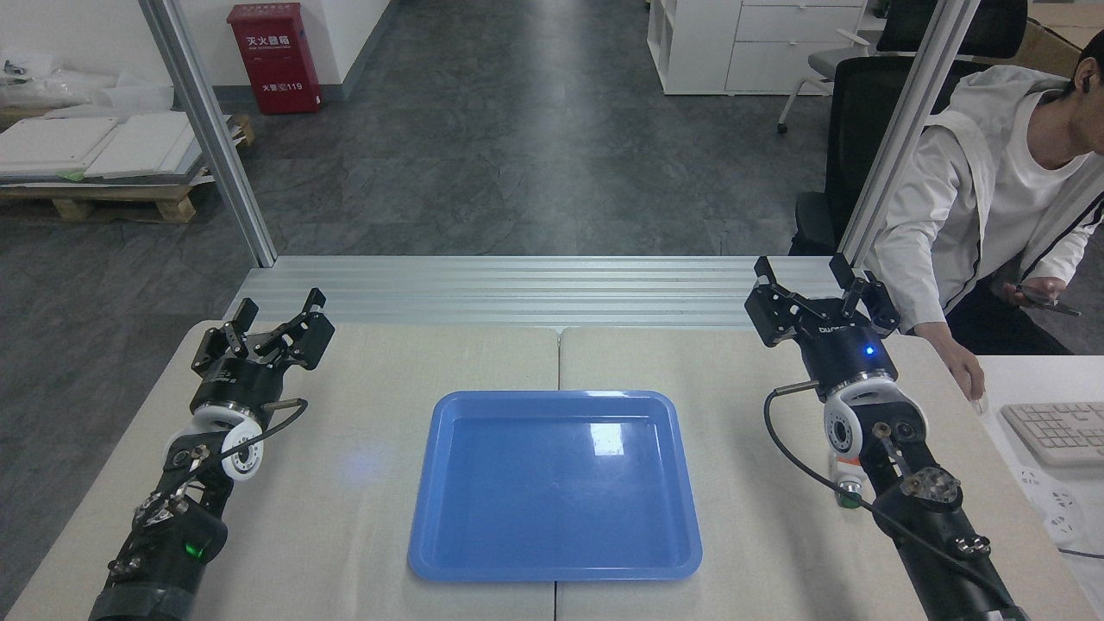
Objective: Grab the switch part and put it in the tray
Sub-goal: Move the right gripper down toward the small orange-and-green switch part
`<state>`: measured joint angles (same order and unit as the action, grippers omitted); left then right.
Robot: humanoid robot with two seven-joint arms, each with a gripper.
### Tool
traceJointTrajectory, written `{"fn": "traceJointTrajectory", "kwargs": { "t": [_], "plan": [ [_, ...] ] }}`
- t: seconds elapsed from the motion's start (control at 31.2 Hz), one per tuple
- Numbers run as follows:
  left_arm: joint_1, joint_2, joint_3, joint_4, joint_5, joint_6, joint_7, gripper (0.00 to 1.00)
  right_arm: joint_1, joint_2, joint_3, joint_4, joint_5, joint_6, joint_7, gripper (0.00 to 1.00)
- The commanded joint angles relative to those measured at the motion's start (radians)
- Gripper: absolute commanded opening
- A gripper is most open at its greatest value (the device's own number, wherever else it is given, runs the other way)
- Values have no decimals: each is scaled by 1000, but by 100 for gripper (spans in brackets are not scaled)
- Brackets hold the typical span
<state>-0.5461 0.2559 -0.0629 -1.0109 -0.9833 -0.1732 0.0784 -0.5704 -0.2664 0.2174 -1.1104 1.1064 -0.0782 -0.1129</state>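
Both claws are up near the far edge of the table with nothing in them. Left claw (274, 321) has its fingers spread wide, and the right claw (819, 289) is splayed open too. The tray (552, 561) sits between them, a bit nearer than both, on the beige table (371, 517). The switch part (847, 483) is on the table well nearer than the right claw, tucked right against that arm's wrist and mostly hidden, just the orange bit and the green cap peeking out. A person (992, 198) sits just past the right claw, hand on the table edge beside a keyboard (1056, 431).
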Motion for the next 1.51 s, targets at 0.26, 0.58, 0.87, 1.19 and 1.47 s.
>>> {"fn": "traceJointTrajectory", "kwargs": {
  "t": [0.26,0.58,0.87,1.19,1.47],
  "plan": [
    [0,-1,0,0,0,1,0,100,-11,-42,0,23,1,15,-7,97],
    [0,0,0,0,0,1,0,100,4,-74,-1,27,0,28,51,97],
    [0,0,0,0,0,1,0,100,35,-66,-33,15,-25,32,127,97],
    [0,0,0,0,0,1,0,100,47,-129,-53,30,-135,-46,131,97],
    [0,0,0,0,0,1,0,100,49,-132,-52,32,-145,-72,121,97]
  ]
}}
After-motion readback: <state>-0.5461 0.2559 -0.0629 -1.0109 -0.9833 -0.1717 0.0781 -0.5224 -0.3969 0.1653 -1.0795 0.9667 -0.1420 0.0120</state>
